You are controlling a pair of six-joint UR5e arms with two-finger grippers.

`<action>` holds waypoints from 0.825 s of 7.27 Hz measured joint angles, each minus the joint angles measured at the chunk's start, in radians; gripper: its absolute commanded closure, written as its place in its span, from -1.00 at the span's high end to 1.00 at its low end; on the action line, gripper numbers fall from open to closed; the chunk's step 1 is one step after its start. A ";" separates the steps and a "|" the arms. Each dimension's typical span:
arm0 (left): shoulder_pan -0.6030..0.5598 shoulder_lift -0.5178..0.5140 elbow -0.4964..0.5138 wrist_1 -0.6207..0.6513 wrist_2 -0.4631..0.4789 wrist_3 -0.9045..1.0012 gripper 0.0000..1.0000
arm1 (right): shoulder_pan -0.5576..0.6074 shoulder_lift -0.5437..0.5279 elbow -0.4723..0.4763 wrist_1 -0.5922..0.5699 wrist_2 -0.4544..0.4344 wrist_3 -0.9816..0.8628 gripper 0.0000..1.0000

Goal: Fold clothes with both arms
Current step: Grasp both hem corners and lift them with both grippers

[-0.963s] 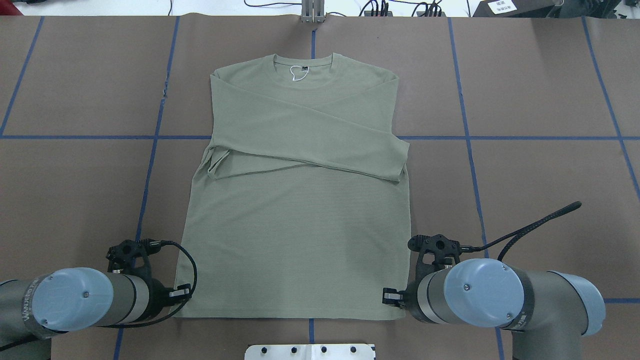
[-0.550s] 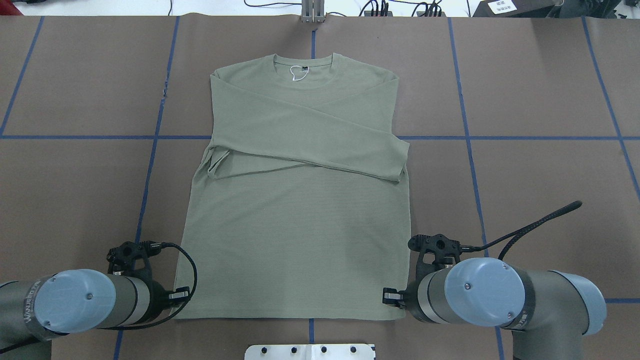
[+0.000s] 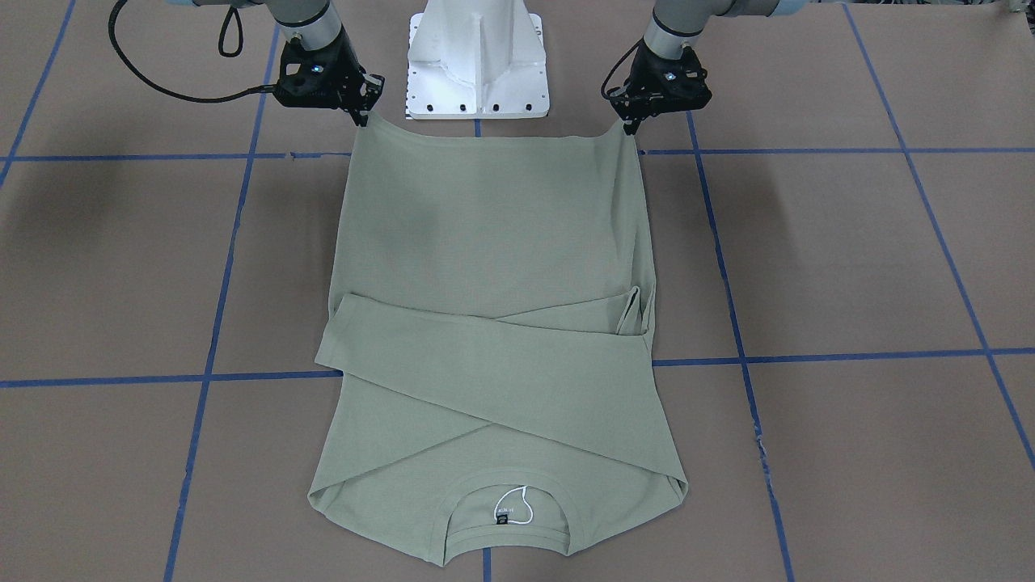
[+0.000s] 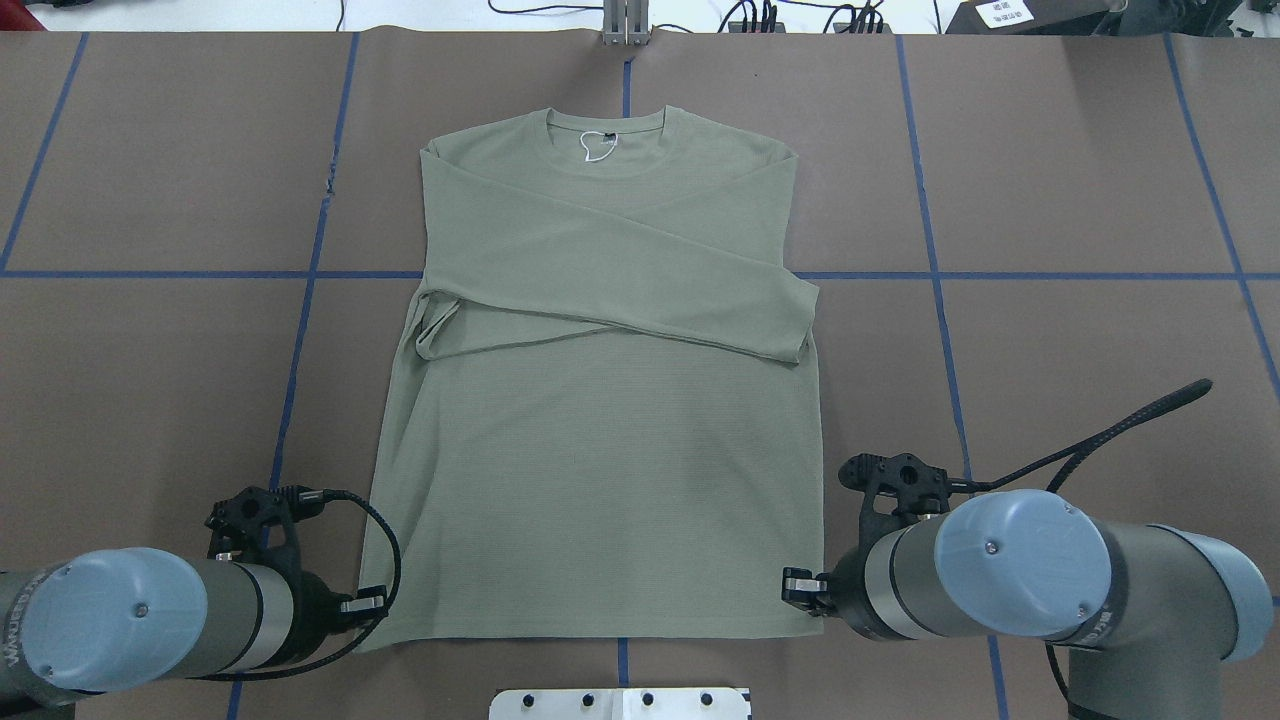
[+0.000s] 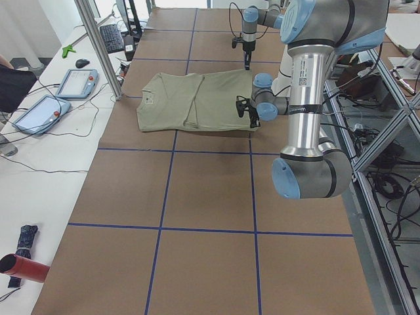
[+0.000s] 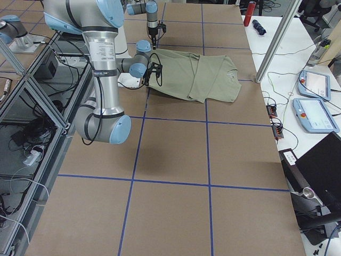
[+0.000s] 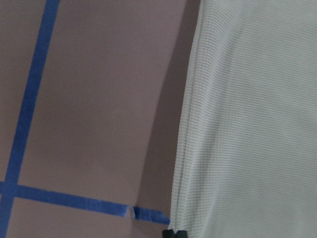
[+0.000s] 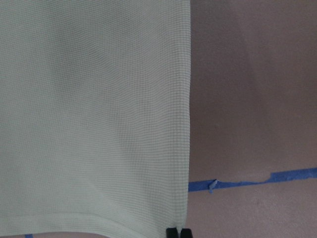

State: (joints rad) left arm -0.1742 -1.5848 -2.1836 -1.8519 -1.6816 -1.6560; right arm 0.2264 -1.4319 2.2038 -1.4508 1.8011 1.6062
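Observation:
The pale sage-green shirt (image 4: 600, 480) lies front up on the brown table, collar and black neck label (image 4: 597, 147) at the far side, both sleeves folded across its chest. My left gripper (image 3: 629, 125) is shut on the hem's left corner, and its fingertips (image 7: 175, 233) pinch the edge in the left wrist view. My right gripper (image 3: 361, 120) is shut on the other hem corner, fingertips (image 8: 178, 232) closed on the fabric. The hem (image 3: 493, 139) hangs slack between the grippers, its corners lifted slightly off the table, while the upper shirt stays flat.
The white pedestal base (image 3: 477, 56) stands just behind the hem, between the arms. Blue tape lines (image 4: 300, 330) grid the brown table cover. A side bench with tablets (image 5: 75, 82) and a metal post (image 5: 98, 46) lies beyond the collar end.
Both grippers have risen with the hem corners. The hem's corners are now off the table and its middle sags.

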 measured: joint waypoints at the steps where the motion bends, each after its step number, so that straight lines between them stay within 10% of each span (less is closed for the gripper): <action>1: 0.016 0.004 -0.030 0.003 0.000 0.001 -1.00 | 0.003 -0.032 0.036 0.000 0.019 -0.001 -1.00; 6: 0.111 0.033 -0.222 0.121 -0.008 0.001 -1.00 | 0.007 -0.233 0.266 0.001 0.153 -0.003 -1.00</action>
State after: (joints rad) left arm -0.0630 -1.5516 -2.4054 -1.7308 -1.6894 -1.6555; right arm 0.2338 -1.6653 2.4693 -1.4496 1.9540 1.6032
